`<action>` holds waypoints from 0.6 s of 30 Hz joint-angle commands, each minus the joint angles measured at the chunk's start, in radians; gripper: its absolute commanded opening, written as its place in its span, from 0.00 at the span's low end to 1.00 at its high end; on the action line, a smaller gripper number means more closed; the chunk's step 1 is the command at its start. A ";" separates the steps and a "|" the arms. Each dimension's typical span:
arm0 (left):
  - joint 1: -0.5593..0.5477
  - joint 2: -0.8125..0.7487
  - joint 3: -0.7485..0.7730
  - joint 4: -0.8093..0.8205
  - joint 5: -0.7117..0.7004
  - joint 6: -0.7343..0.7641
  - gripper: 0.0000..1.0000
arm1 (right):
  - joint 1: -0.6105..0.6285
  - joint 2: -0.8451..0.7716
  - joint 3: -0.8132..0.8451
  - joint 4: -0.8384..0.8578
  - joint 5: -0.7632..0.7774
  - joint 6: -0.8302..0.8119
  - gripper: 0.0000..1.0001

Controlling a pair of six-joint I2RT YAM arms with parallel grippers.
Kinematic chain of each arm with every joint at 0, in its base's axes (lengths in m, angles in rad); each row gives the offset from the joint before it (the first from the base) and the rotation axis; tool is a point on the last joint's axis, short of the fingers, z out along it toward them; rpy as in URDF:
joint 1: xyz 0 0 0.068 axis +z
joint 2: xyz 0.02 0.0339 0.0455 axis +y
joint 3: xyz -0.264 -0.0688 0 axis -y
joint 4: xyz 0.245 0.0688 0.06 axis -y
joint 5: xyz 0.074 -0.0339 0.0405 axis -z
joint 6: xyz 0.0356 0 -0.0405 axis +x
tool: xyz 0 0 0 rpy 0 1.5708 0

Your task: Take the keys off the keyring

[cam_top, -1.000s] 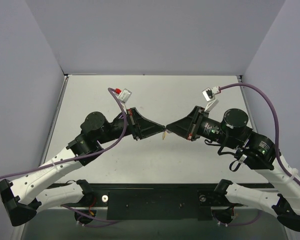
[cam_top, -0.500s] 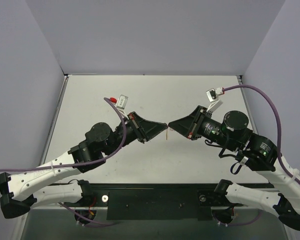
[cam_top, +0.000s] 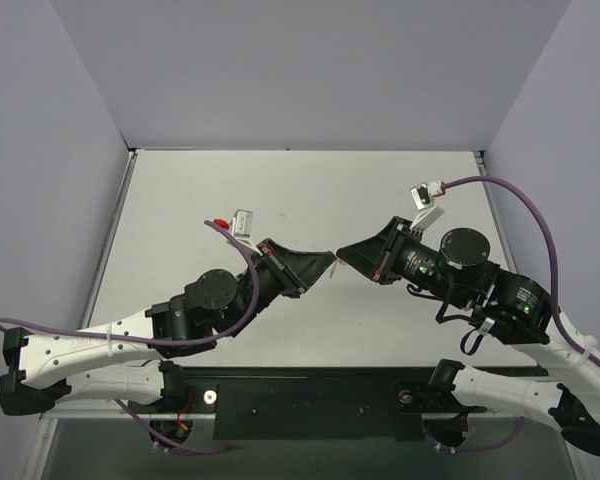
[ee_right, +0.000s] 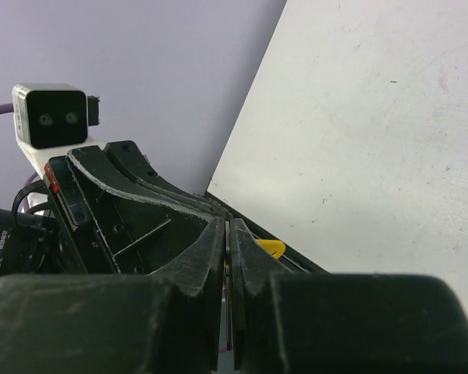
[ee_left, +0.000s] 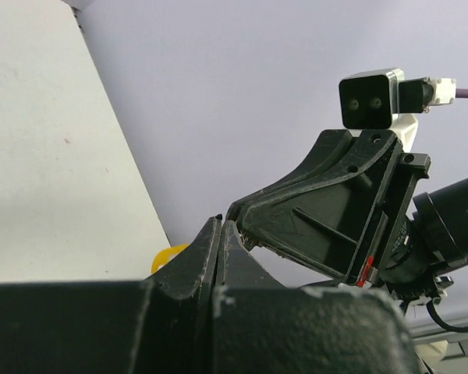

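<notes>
I am holding my left gripper point(ee_left: 221, 226) pressed fully closed. Its two black fingers are meeting in a thin seam right in front of the left wrist camera. Just beside that seam, to its left and a little lower, a curved sliver of the yellow-orange keyring point(ee_left: 165, 255) is peeking out.

My right gripper point(ee_right: 227, 224) is likewise clamped together, and from its wrist camera the same yellow piece is showing just right of its fingertips. The two grippers are meeting tip to tip, raised above the table point(cam_top: 280, 190) about midway across it, with the keyring sitting at the meeting point.

The silver key is hiding from me, either too small to make out or covered by the fingers. I cannot tell which gripper is pinching it, or whether either one is pinching the ring itself.

I am judging that I am working through the separating step, since both hands are closed at the ring and I am seeing no key lying apart from it. The next move is calling for one hand to anchor the loop while the other draws the key along and out through the loop's opening. The motions need to be small and slow, since either piece could slip and drop.

No tray, bowl or box is showing in any view. Farther out, only the pale table and the lilac walls point(cam_top: 300, 70) are appearing.
</notes>
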 commanded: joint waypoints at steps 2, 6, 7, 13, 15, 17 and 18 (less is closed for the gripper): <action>-0.050 0.022 0.033 -0.019 -0.197 -0.029 0.00 | 0.047 0.003 -0.008 0.057 -0.024 0.017 0.00; -0.068 0.038 0.044 -0.038 -0.251 -0.037 0.00 | 0.052 0.000 -0.009 0.064 -0.020 0.018 0.00; -0.070 0.041 0.049 -0.047 -0.258 -0.043 0.00 | 0.055 0.000 -0.009 0.062 -0.018 0.018 0.00; -0.076 0.054 0.061 -0.062 -0.262 -0.033 0.00 | 0.062 -0.005 -0.009 0.053 -0.012 0.018 0.00; -0.076 0.059 0.082 -0.088 -0.248 -0.003 0.09 | 0.061 -0.008 -0.002 0.047 -0.009 0.014 0.00; -0.076 0.059 0.102 -0.143 -0.246 0.023 0.29 | 0.061 -0.011 0.018 0.021 -0.001 0.004 0.00; -0.073 0.055 0.106 -0.151 -0.240 0.038 0.40 | 0.062 -0.011 0.032 0.008 -0.001 -0.003 0.00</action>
